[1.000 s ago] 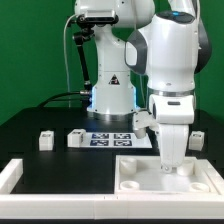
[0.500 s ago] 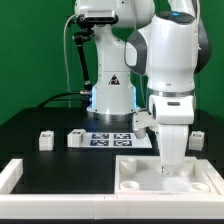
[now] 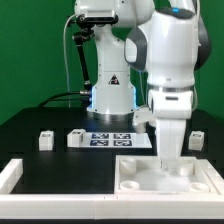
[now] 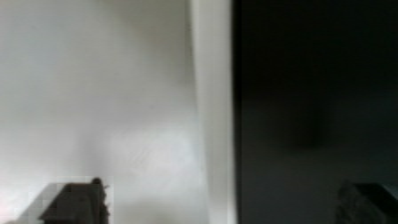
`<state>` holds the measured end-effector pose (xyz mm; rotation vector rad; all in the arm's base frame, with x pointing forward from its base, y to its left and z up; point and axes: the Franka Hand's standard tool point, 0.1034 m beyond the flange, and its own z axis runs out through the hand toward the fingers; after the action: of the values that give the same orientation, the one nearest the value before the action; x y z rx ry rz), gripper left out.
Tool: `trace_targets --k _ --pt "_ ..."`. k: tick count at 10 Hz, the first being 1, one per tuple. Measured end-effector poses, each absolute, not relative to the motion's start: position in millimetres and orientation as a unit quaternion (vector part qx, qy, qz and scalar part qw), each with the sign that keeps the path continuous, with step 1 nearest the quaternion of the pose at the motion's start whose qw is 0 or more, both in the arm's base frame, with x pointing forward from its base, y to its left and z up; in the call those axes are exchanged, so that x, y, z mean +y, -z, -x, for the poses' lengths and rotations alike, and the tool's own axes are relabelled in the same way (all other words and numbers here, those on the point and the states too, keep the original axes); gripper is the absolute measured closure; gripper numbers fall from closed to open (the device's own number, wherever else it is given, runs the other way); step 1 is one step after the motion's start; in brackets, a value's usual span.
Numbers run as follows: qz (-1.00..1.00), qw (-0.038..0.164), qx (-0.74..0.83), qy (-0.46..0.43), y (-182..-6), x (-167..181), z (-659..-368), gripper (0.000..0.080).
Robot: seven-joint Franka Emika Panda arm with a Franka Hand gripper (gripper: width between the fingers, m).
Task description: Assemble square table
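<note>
Exterior view: gripper (image 3: 172,160) hangs low over the square panel (image 3: 145,176) at front; loose legs (image 3: 44,141) lie behind. Wrist view: fingers (image 4: 71,203) spread wide, empty, astride the panel edge, probably lining up a grasp; contact unclear.

Low on the exterior view's right, you see the square panel (image 3: 145,165), which looks like smooth white plastic with a soft matt finish. The short legs (image 3: 44,141) at middle left share that matt white plastic look. The tabletop (image 3: 30,125) is flat matt black. The arm's shell (image 3: 172,50) is glossy white and catches bright highlights. The backdrop (image 3: 30,50) at upper left is plain matt green. In the blurred wrist view, the gripper (image 4: 221,204) shows dark, dull fingers (image 4: 71,204).
</note>
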<state>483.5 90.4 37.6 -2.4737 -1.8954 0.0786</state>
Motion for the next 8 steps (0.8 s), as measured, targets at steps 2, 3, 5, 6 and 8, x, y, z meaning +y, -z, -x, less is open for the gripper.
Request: trace_targets --k 2,3,5,6,8 --pt "0.85 0.004 -0.526 -0.035 -57.3 109 -460 0.0151" --pt "0.883 -0.003 -0.467 -0.04 -66.5 126 -447 0.0151" --pt "0.931 -0.015 -0.362 -0.046 -80.9 149 -445 0.0151" --pt "0.938 -0.011 -0.346 -0.016 -80.8 152 -451 0.0151" --pt "0.96 -0.011 -0.278 -0.021 -78.9 152 -448 0.0151"
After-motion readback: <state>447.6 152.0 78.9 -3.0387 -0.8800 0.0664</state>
